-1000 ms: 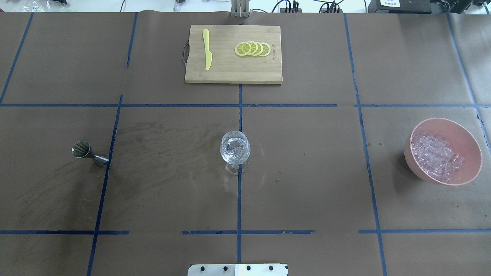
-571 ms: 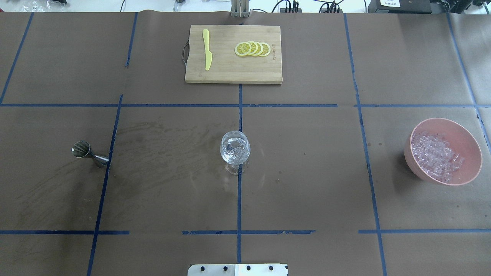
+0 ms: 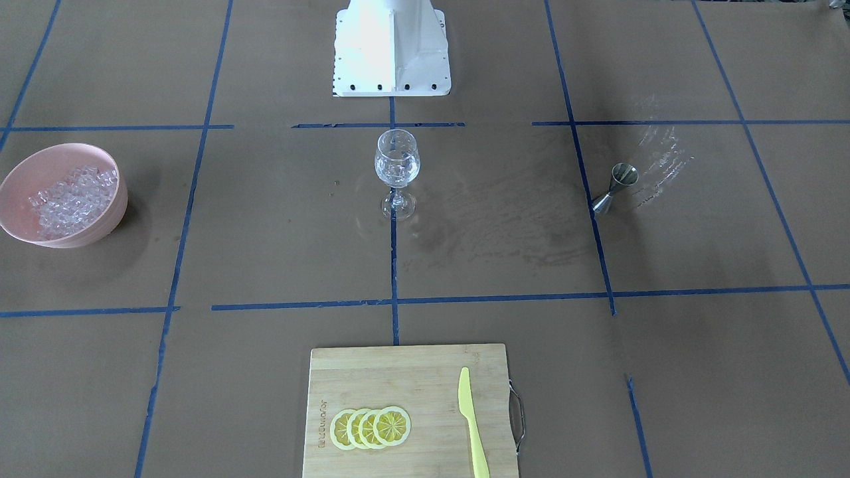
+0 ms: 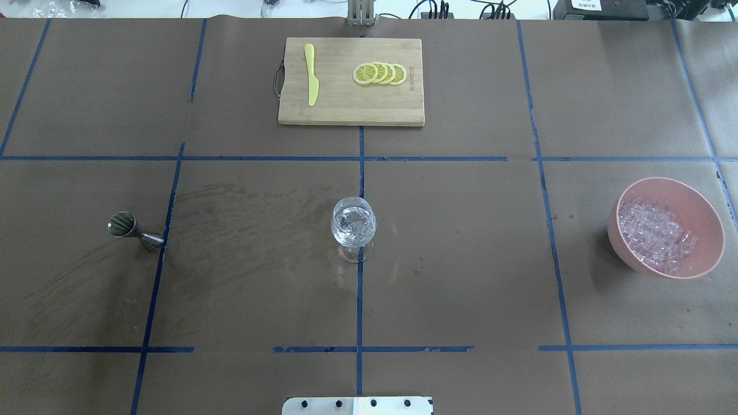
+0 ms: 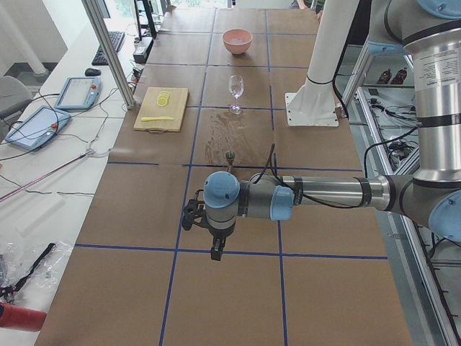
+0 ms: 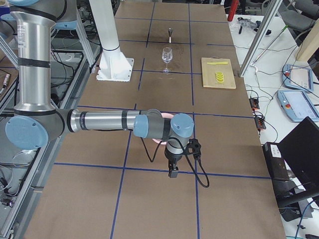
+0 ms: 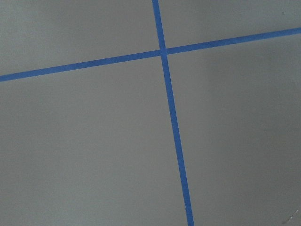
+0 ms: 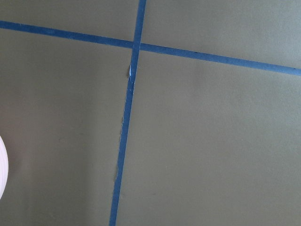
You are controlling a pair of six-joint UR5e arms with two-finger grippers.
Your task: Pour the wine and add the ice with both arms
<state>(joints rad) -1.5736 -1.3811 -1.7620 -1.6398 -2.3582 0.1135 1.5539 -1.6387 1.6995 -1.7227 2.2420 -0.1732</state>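
Ice (image 4: 657, 233) lay heaped in the pink bowl (image 4: 708, 227); I could not tell if the left gripper (image 5: 216, 251) or right gripper (image 6: 172, 172) had fingers apart.

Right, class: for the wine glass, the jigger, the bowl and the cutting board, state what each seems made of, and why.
Wine glass: clear glass, apparently; see-through with bright glints.
Jigger: polished metal, likely steel; grey, mirror-like.
Bowl: matte pink, opaque; plastic or ceramic, can't tell.
Cutting board: pale wood or bamboo; visible grain strips.
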